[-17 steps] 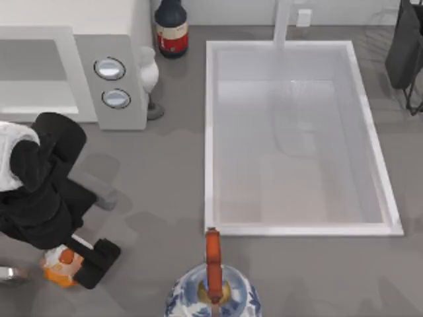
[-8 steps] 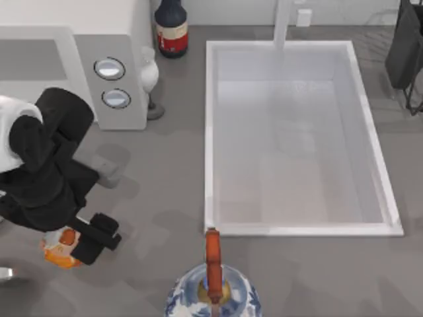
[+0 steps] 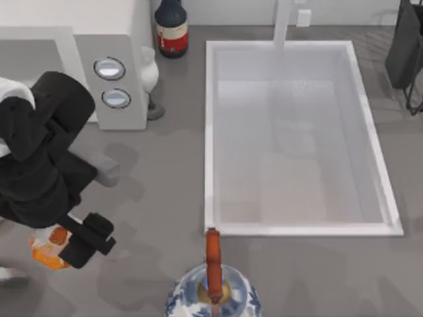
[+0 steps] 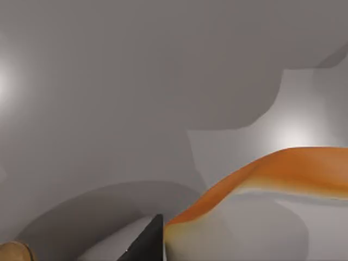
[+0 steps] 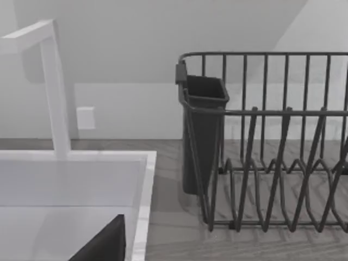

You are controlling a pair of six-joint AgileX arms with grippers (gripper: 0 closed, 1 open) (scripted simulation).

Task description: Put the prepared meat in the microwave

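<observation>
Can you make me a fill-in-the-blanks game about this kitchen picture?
1. The left gripper is shut on the ___ at the table's front left.
2. The microwave has ___ round dials on its grey panel.
3. The kettle at the front has a ___ handle.
4. The big white basin right of the microwave is the ___.

Missing words: meat; two; red; sink

Meat tray (image 3: 45, 249): orange, white film with an orange-red patch. Microwave (image 3: 112, 39): white, grey panel, two silver-rimmed dials. Kettle (image 3: 213, 295): blue-and-white pattern, red handle. Bottle (image 3: 171, 26): dark navy, red-and-white label. Sink (image 3: 210, 132): white. Counter (image 3: 158, 198): grey. Rack (image 5: 272, 163): dark grey wire. My left arm (image 3: 39, 165): black.
</observation>
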